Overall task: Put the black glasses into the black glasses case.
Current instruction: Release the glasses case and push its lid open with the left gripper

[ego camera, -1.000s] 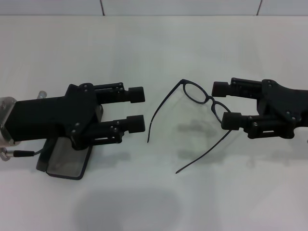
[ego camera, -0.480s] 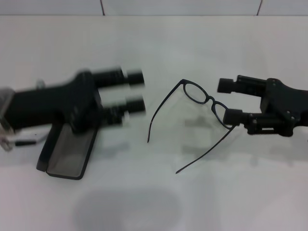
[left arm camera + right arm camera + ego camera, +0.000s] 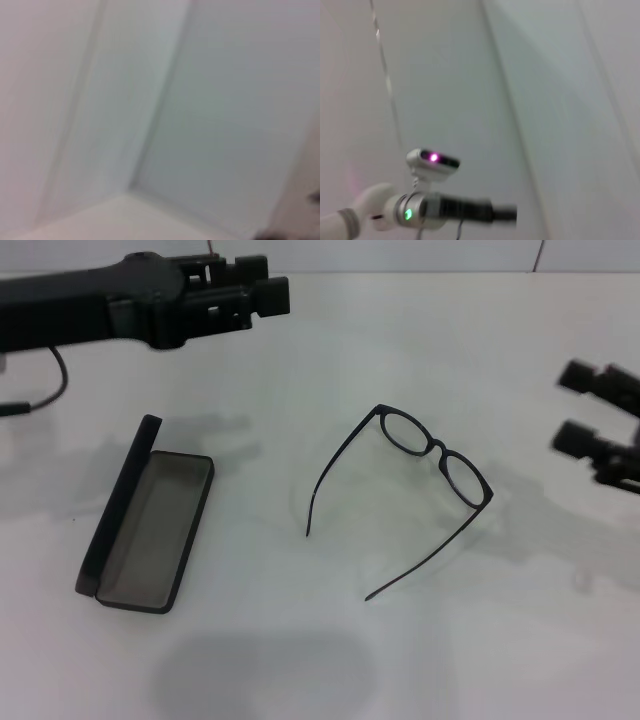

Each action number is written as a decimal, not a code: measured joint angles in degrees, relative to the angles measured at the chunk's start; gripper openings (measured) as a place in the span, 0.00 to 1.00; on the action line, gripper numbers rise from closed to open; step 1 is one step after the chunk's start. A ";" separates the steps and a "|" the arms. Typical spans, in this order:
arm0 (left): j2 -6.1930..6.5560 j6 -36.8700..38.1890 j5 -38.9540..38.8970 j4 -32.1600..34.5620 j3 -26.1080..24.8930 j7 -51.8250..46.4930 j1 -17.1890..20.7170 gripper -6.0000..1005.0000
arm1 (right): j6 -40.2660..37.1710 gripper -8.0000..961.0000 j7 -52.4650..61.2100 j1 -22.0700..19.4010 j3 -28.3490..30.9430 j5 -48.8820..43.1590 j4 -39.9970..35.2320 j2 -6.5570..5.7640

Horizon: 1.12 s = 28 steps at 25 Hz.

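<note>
The black glasses (image 3: 437,448) lie unfolded on the white table near the middle, temple arms pointing toward the front. The black glasses case (image 3: 150,532) lies open at the front left, its grey lining up, its lid standing along the left side and nothing inside. My left gripper (image 3: 262,280) is raised at the far left, well behind the case, open and empty. At the right edge my right gripper (image 3: 574,406) is open and empty, a good way right of the glasses. Neither wrist view shows the glasses or the case.
The white table (image 3: 300,660) meets a pale tiled wall (image 3: 380,252) at the back. The left wrist view holds only blurred wall panels. In the right wrist view there is wall and a white and black device (image 3: 427,210) with small lit lamps.
The left arm has lifted up and back off the case, leaving it fully in view. The right gripper has pulled away to the right from the glasses, which have not moved.
</note>
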 joint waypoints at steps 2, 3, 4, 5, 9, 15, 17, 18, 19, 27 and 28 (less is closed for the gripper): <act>-0.25 -2.89 9.02 9.95 2.05 -11.55 0.40 0.56 | -1.10 0.88 -1.17 -1.88 2.73 0.00 -0.03 0.15; -0.22 -3.75 14.52 14.39 3.89 -17.25 0.53 0.55 | -1.51 0.88 -1.76 -2.78 3.97 0.01 -0.07 0.25; -0.22 -4.11 17.74 17.00 5.14 -20.10 0.61 0.54 | -1.71 0.88 -2.17 -3.40 4.79 0.00 -0.07 0.32; -0.23 -4.56 23.42 21.35 7.39 -24.55 0.80 0.54 | -1.87 0.88 -2.61 -3.89 5.56 0.01 -0.06 0.41; -0.30 -6.31 40.66 33.92 17.30 -36.64 2.38 0.52 | -1.56 0.88 -3.25 -4.29 6.36 0.01 0.09 0.58; -0.17 -5.29 63.58 41.58 32.32 -49.67 2.48 0.50 | -0.95 0.88 -3.32 -3.18 6.40 -0.73 0.48 0.63; -0.14 -4.18 68.01 41.22 36.04 -52.20 2.20 0.50 | -0.62 0.88 -3.35 -2.91 6.43 -1.00 0.35 0.66; -0.14 -3.87 68.65 40.88 36.90 -52.82 2.10 0.49 | -0.40 0.88 -3.35 -2.85 6.43 -1.08 0.22 0.69; -0.14 -3.61 68.75 40.30 37.24 -53.26 2.08 0.49 | -0.09 0.88 -3.36 -2.81 6.44 -1.11 0.09 0.72; -0.30 -3.87 68.92 34.32 37.33 -54.22 2.54 0.46 | 0.74 0.88 -3.40 -2.79 6.49 -1.14 0.26 0.85; -0.30 -3.97 68.94 33.40 37.24 -54.25 2.49 0.46 | 0.84 0.88 -3.41 -2.79 6.50 -1.15 0.26 0.85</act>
